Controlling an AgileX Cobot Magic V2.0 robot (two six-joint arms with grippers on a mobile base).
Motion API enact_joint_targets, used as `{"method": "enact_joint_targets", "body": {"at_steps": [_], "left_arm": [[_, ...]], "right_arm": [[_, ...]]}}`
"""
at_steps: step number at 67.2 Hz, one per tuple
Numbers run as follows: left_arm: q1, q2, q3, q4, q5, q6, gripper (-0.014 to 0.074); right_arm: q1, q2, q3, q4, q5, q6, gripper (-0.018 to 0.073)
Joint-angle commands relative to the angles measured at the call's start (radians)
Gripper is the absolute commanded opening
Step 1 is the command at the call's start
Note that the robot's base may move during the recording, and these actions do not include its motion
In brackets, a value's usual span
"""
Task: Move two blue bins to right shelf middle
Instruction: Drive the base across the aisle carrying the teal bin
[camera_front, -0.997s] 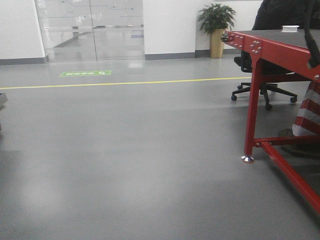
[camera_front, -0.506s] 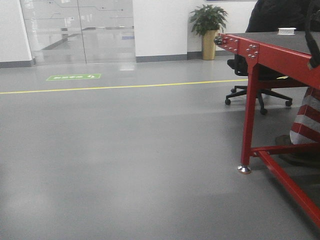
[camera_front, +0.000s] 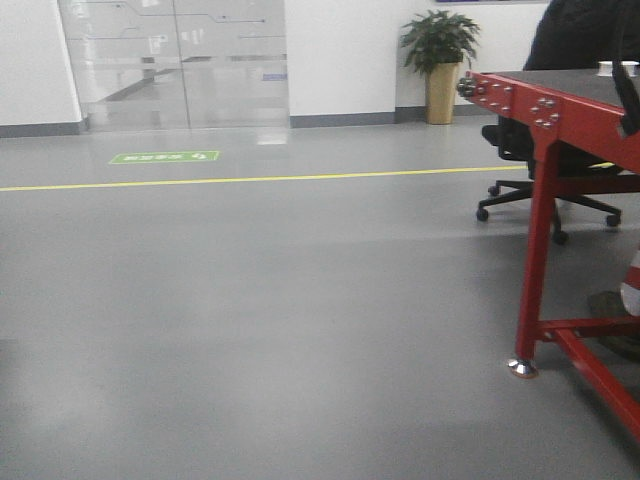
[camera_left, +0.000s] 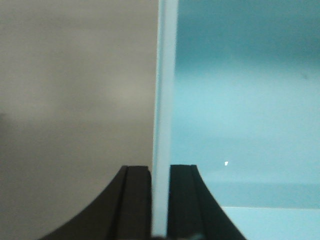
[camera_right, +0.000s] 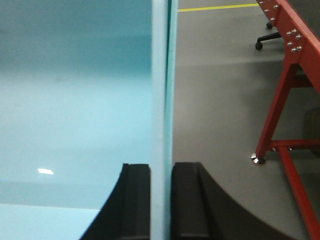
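The pale wall of a blue bin (camera_left: 240, 100) fills the right half of the left wrist view. My left gripper (camera_left: 160, 170) is shut on that bin's thin left wall, one black finger on each side. In the right wrist view the blue bin (camera_right: 75, 100) fills the left half. My right gripper (camera_right: 161, 167) is shut on its right wall in the same way. I cannot tell whether one bin or two stacked bins are held. Neither the bin nor the grippers show in the front view. The right shelf is out of view.
A red-framed table (camera_front: 560, 110) stands at the right, its foot (camera_front: 521, 368) on the grey floor. Behind it is a black office chair (camera_front: 545, 195). A potted plant (camera_front: 440, 60), glass doors (camera_front: 175, 60), a yellow floor line (camera_front: 250, 180) and a green floor sign (camera_front: 165, 157) lie ahead.
The front view has shifted: the red table slid left in the frame, then back right and nearer. The striped cone by the table has almost left the frame.
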Motion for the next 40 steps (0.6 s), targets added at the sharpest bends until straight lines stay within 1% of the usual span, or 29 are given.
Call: {"method": "enact_joint_targets", "body": {"at_steps": [1, 40], "left_arm": [[0.0, -0.01, -0.018, 0.022, -0.095, -0.003, -0.0111], [0.0, -0.01, -0.018, 0.022, -0.095, -0.003, -0.0111]], "right_arm": [[0.008, -0.023, -0.02, 0.008, -0.143, -0.001, -0.0163], [0.008, -0.023, -0.02, 0.008, -0.143, -0.001, -0.0163]]}}
